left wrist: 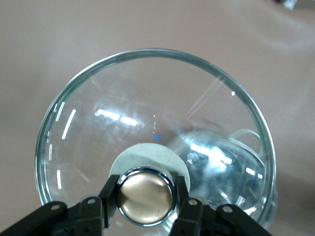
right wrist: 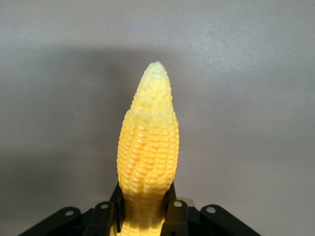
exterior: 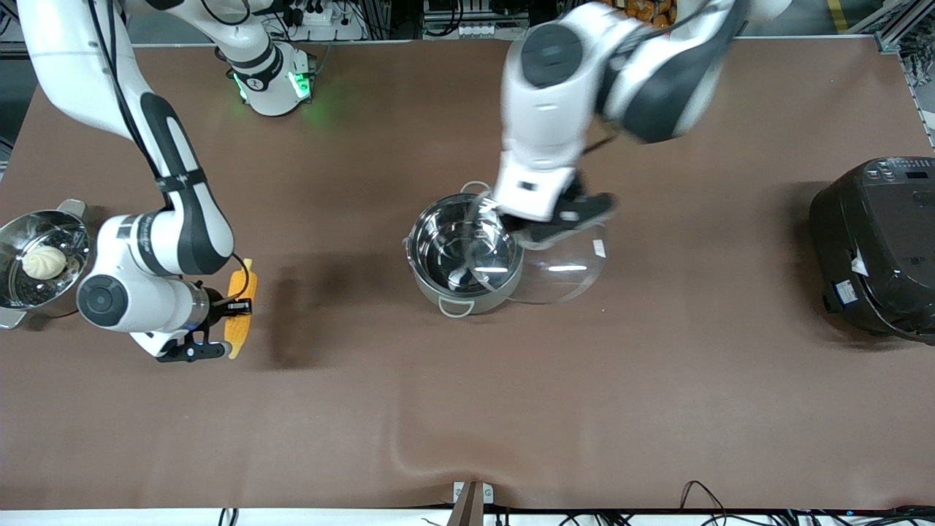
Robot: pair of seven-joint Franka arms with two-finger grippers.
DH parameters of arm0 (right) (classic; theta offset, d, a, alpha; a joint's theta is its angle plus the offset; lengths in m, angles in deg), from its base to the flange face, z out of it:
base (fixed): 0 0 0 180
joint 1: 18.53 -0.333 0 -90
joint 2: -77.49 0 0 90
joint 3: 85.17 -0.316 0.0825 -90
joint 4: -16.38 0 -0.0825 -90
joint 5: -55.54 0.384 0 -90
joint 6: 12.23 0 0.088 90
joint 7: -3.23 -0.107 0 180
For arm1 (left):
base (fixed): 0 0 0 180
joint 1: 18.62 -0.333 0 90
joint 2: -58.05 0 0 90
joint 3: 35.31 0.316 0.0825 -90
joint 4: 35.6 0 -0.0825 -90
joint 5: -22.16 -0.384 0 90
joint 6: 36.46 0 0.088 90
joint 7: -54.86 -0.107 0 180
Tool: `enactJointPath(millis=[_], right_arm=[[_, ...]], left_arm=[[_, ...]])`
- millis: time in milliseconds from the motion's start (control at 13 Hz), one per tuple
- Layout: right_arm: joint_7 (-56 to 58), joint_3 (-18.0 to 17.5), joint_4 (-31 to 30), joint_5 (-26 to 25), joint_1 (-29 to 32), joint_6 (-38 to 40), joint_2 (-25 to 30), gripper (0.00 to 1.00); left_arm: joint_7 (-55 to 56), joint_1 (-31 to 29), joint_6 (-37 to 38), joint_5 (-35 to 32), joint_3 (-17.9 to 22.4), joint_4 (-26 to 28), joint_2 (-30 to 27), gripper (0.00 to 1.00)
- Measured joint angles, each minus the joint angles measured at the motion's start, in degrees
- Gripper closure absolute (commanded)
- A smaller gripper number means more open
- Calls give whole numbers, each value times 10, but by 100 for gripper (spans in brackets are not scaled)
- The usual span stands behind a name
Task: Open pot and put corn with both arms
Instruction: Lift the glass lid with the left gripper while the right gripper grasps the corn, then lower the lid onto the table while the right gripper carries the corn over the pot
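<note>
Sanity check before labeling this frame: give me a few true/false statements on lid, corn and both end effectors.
1. The lid sits closed on the pot. False: it is lifted off, partly over the open pot.
2. The left end effector grips the lid's knob. True.
3. The corn lies inside the pot. False: the right end effector holds it, toward the right arm's end.
4. A white bun sits in the steamer pan. True.
</note>
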Motion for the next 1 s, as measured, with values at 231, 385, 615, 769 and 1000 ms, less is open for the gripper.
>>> enactJointPath(millis=[231,385,615,769,1000], right_arm=[[0,-1,14,0,-12,25,12,100],[0,-2,30,0,-22,42,14,100],[0,-2,37,0,-27,47,14,100],[-7,-2,40,1,-30,47,15,100],[-44,-3,44,1,-53,49,17,100]], left_arm=[[-135,-103,8,0,0,24,-30,100],[-225,-167,7,0,-1,44,-32,100],[-299,-244,-25,1,-1,91,-26,100],[-317,-278,-104,1,-2,153,-17,100],[-318,-294,-247,1,-2,274,-1,100]])
